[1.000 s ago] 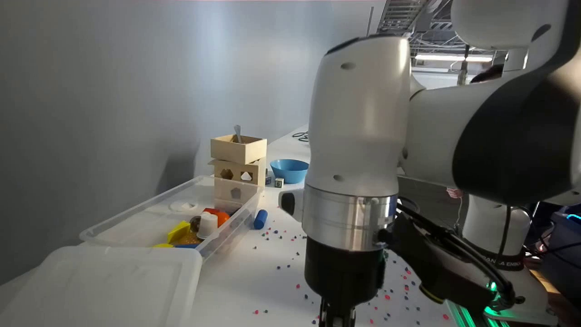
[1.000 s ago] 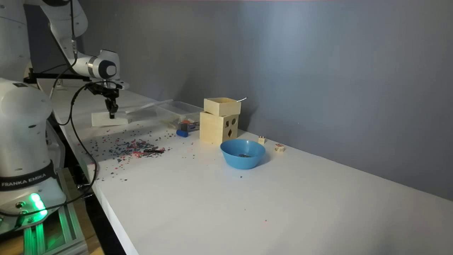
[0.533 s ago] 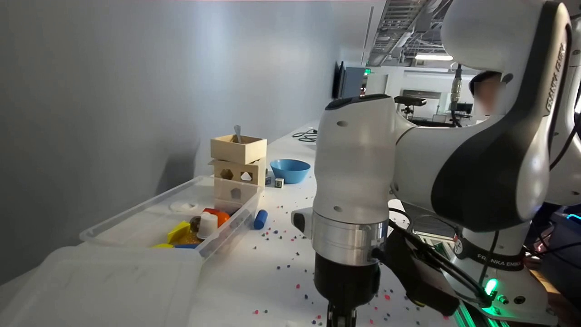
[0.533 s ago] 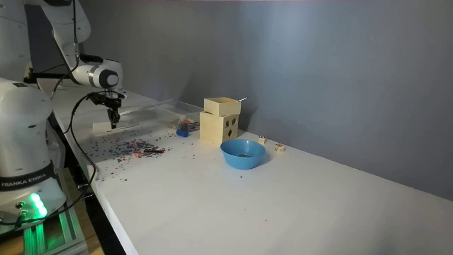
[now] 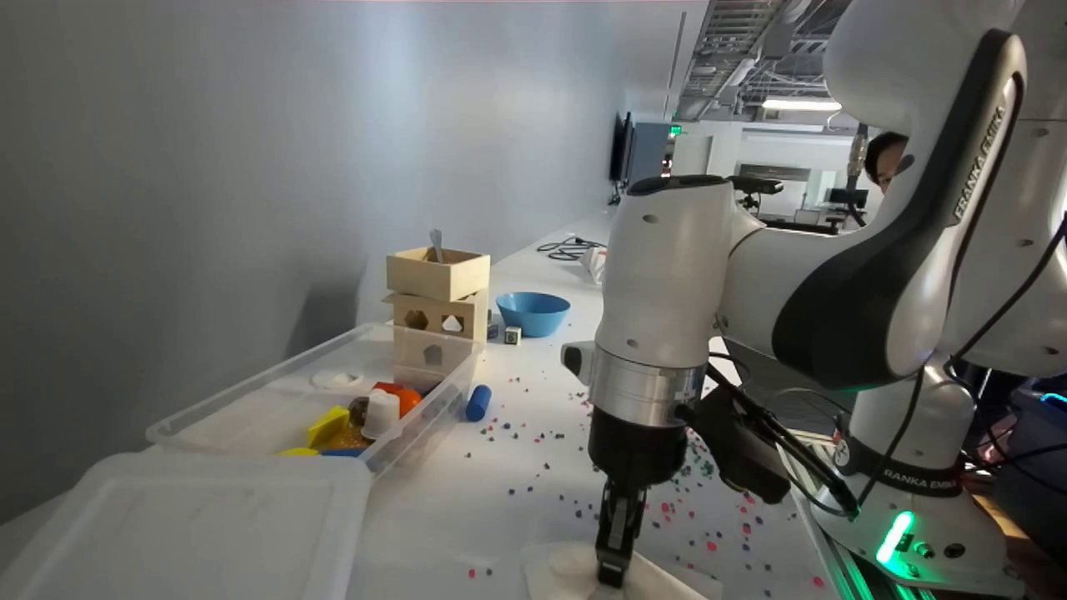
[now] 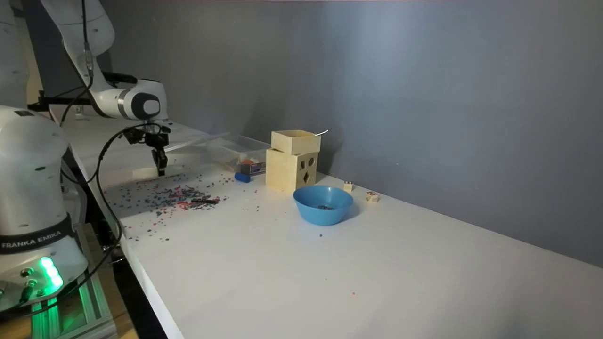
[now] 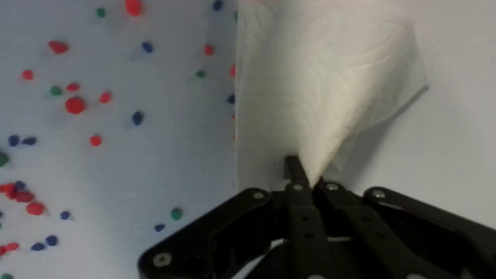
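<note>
A white paper towel [image 7: 317, 77] fills the middle of the wrist view, gathered to a pinch at my gripper [image 7: 307, 174]. The black fingers are closed on that pinched part, and the right fingertip is mostly hidden. In an exterior view the folded towel [image 5: 558, 575] spreads on the table under the gripper [image 5: 612, 575], cut off by the lower edge. The towel [image 6: 143, 173] shows pale beside the gripper [image 6: 161, 172] in an exterior view too. Small red, blue and green bits [image 7: 75, 105] lie loose on the table just left of the towel in the wrist view.
A denser patch of bits [image 6: 181, 194] surrounds a black object [image 6: 204, 201]. A blue bowl [image 6: 323, 207] holds dark bits. Near the wall stand stacked wooden boxes [image 5: 438, 275], a clear bin [image 5: 250, 400] with toys, its lid [image 5: 217, 517] and a blue cylinder [image 5: 478, 403].
My gripper has gone down toward the table and nearer the dense patch of bits, bringing the towel along. The grip has stayed shut. The bowl, boxes and bin have not moved.
</note>
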Controlling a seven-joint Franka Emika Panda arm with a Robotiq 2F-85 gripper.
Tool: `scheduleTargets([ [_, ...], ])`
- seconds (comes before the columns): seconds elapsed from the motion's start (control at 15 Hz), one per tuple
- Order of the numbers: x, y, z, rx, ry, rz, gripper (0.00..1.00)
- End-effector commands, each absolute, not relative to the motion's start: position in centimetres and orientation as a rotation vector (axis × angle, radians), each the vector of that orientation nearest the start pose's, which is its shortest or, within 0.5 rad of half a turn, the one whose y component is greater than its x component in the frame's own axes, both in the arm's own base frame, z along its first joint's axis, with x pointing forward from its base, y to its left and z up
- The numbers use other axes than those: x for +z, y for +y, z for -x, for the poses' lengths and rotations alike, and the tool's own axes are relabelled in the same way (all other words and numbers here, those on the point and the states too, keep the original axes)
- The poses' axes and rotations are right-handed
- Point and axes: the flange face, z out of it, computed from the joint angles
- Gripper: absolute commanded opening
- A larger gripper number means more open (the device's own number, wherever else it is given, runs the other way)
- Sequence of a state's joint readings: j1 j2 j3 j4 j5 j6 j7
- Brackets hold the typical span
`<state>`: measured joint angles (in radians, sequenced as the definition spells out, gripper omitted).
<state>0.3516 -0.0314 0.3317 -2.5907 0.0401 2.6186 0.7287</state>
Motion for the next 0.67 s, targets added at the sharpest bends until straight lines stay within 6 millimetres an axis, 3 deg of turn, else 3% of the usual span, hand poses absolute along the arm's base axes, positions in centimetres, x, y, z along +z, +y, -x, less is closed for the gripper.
scheduleTargets([
  [0.0, 25.7, 24.1, -33.6, -0.094, 0.111, 3.188, 0.00],
  [0.6, 24.6, 18.1, -33.6, -0.175, 0.038, 3.344, 0.00],
])
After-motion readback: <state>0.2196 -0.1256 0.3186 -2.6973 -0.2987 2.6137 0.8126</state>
